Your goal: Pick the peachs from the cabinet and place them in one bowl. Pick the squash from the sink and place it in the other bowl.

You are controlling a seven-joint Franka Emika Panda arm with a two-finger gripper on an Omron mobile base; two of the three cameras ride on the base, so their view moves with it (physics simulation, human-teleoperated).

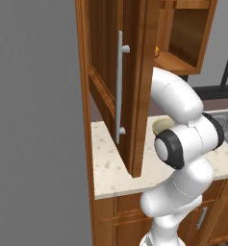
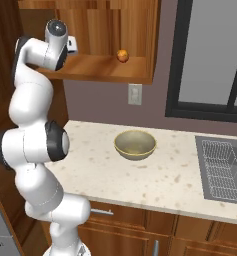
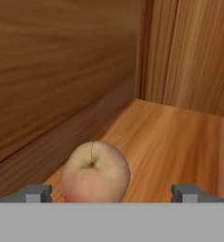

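A small round yellowish-pink peach (image 3: 95,172) is sitting on the shelf of the reddish-brown wooden wall cabinet (image 3: 170,137), close before the spread-wide two-finger gripper (image 3: 111,193). A second orange peach (image 2: 122,55) is resting further along the shelf, above the pale tan round bowl (image 2: 135,144).

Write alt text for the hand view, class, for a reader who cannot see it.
A pale, pink-blushed peach sits on the wooden shelf of the cabinet, close in front of the open gripper and left of centre between its two grey fingertips. Wood-grain cabinet walls rise behind and beside it, meeting at a corner.
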